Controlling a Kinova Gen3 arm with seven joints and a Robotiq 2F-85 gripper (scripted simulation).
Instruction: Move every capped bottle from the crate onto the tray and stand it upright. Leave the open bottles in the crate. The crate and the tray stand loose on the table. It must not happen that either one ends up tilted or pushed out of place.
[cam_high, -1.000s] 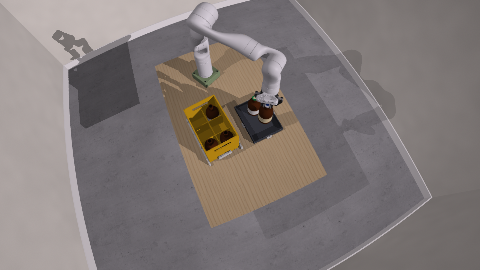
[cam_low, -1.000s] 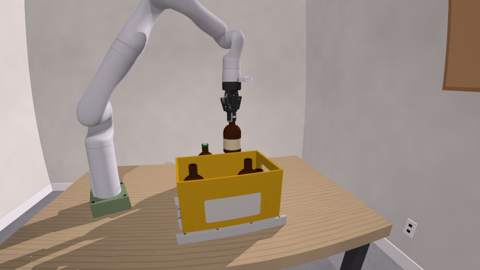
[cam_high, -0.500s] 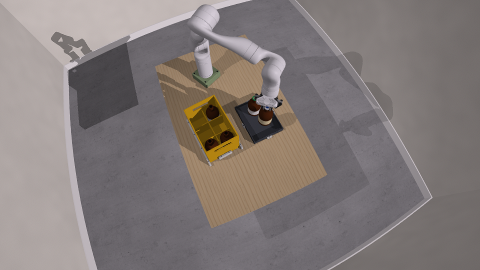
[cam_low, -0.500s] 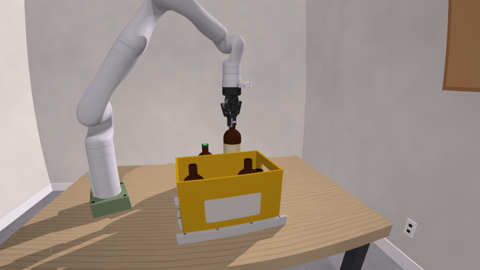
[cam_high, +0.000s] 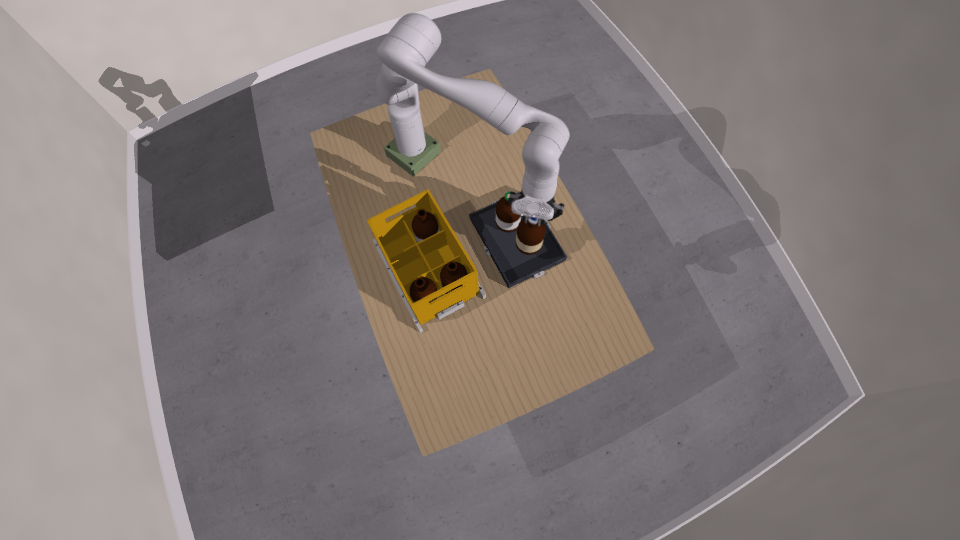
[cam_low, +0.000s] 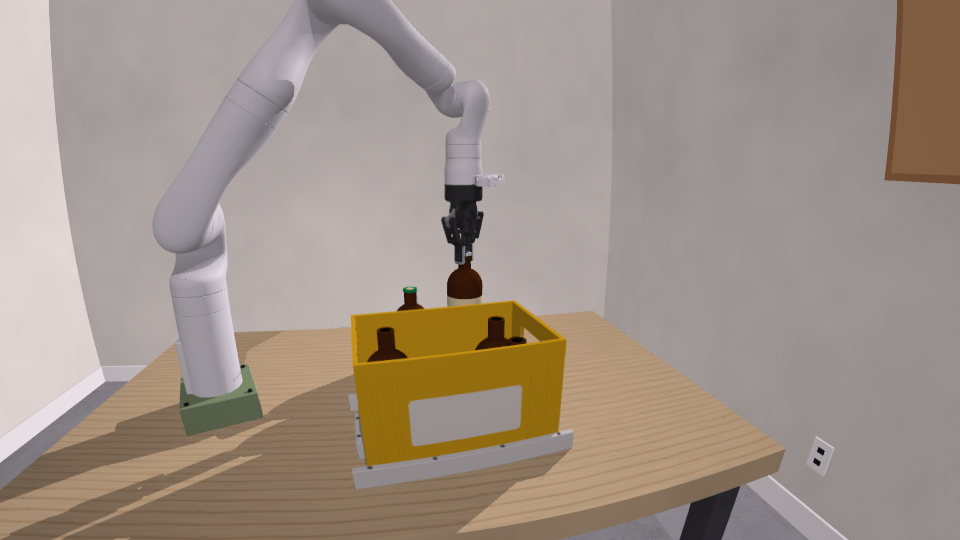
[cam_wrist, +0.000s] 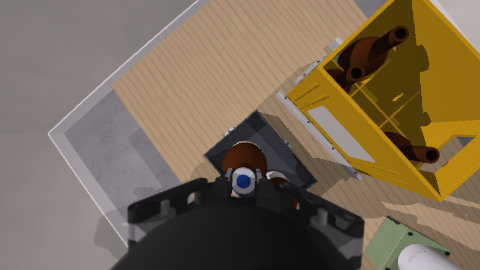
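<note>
My gripper (cam_low: 463, 253) is shut on the neck of a brown bottle with a blue cap (cam_wrist: 243, 181) and holds it upright over the dark tray (cam_high: 514, 244). The bottle's body (cam_high: 530, 235) hangs low above the tray; its base is hidden behind the crate in the side view, so I cannot tell if it touches. A green-capped brown bottle (cam_high: 506, 211) (cam_low: 410, 298) stands upright on the tray just beside it and shows behind the crate. The yellow crate (cam_high: 424, 255) holds three open brown bottles (cam_high: 424, 222) (cam_high: 422, 288) (cam_high: 453, 272).
The arm's green base (cam_high: 412, 153) stands behind the crate and tray. The tray's front half (cam_high: 533, 263) holds nothing. The crate sits on a grey skid (cam_low: 463, 459) near the table's front edge.
</note>
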